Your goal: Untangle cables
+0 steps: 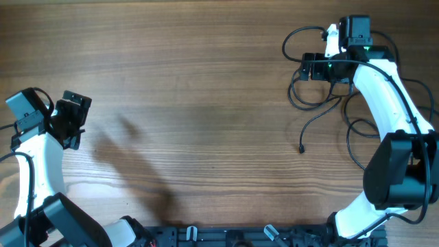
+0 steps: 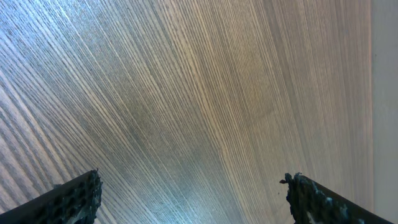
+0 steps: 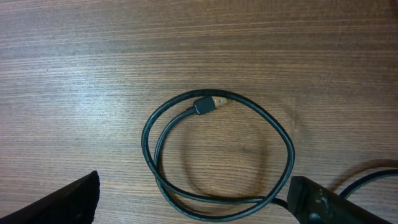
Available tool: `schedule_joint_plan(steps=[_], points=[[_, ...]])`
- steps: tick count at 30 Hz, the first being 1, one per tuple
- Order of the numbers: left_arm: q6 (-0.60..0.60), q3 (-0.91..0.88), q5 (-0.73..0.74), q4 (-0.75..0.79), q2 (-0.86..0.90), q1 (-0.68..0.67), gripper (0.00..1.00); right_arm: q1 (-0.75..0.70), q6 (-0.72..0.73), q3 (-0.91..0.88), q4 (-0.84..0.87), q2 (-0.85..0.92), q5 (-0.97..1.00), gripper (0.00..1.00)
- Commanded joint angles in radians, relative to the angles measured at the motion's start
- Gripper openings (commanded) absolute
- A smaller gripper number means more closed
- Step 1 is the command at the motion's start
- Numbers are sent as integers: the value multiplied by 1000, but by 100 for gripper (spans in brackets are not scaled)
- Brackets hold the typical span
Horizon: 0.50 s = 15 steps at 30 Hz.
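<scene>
Right wrist view: our right tool (image 3: 193, 199) hangs wide open, empty, the coiled cable (image 3: 202, 107) just ahead; we might pinch both strands, tightening it.

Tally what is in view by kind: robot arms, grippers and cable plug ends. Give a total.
Robot arms: 2, left arm and right arm
Grippers, both open: 2, left gripper and right gripper
Visible plug ends: 2, one inside the loop, one lying loose
Total: 6
The cables overlap too much to count.
</scene>
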Motion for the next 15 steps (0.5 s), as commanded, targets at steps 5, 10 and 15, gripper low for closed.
schedule_joint_plan(steps=[5,10,15], points=[[-6,9,8,2,-8,6,100,3,6,-4,3,-239,3,100],[-6,9,8,2,-8,6,100,3,6,-4,2,-479,3,100],[-6,9,8,2,-8,6,100,3,6,-4,-10,-647,3,100]])
